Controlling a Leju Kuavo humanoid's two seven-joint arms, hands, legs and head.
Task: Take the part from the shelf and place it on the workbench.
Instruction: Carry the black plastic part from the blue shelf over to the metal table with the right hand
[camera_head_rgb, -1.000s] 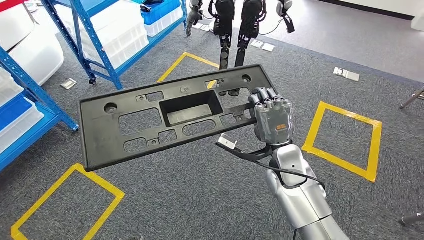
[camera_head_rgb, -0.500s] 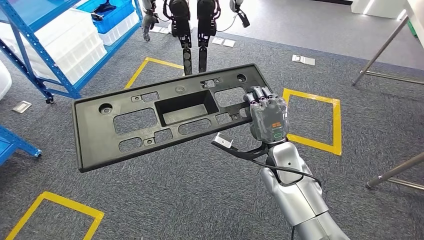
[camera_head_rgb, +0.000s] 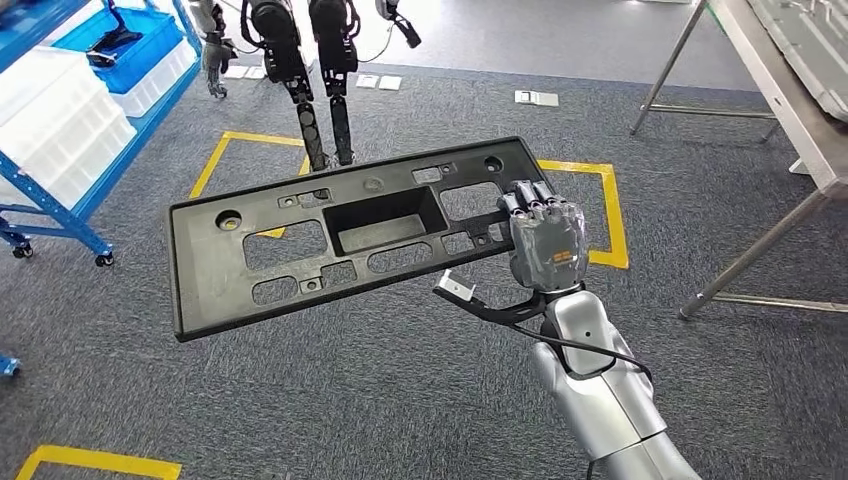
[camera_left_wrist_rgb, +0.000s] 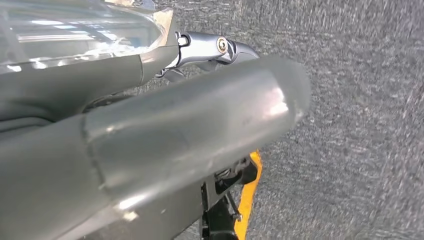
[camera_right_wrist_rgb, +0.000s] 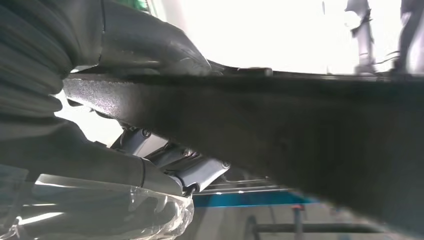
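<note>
Black plastic panel (camera_head_rgb: 350, 235) hanging level above grey carpet (camera_head_rgb: 400, 400); our right hand (camera_head_rgb: 543, 240) gripping its right end; workbench (camera_head_rgb: 800, 90) standing right; left hand (camera_left_wrist_rgb: 150, 150) open and empty.

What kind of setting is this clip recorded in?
Likely a robotics test lab or workshop: blue steel shelving with white bins, yellow tape squares on grey carpet, a metal workbench, and another robot standing nearby.
</note>
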